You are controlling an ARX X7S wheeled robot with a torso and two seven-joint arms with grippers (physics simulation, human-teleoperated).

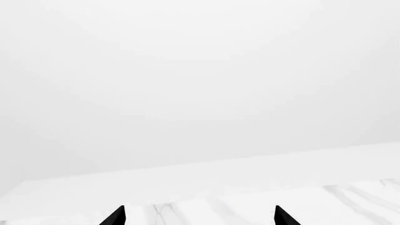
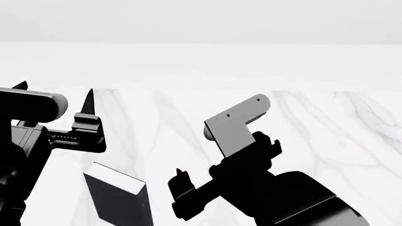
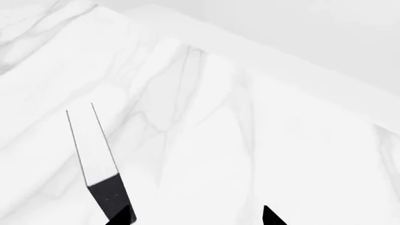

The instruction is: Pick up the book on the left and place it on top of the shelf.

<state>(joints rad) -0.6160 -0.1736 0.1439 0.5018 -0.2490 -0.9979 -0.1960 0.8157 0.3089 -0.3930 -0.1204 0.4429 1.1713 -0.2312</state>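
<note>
The book is a dark slab with a white page edge, standing on the marble table at the lower left of the head view. In the right wrist view the book shows as a narrow white strip with a dark end. My right gripper is open, one fingertip right beside that dark end and nothing between the jaws. My left gripper hovers open above and to the left of the book. In its own wrist view the left gripper frames only bare marble. The shelf is out of view.
The marble table runs back to a plain white wall. A light grey bracket sits on my right wrist, above the dark right arm. The table's far edge crosses the left wrist view.
</note>
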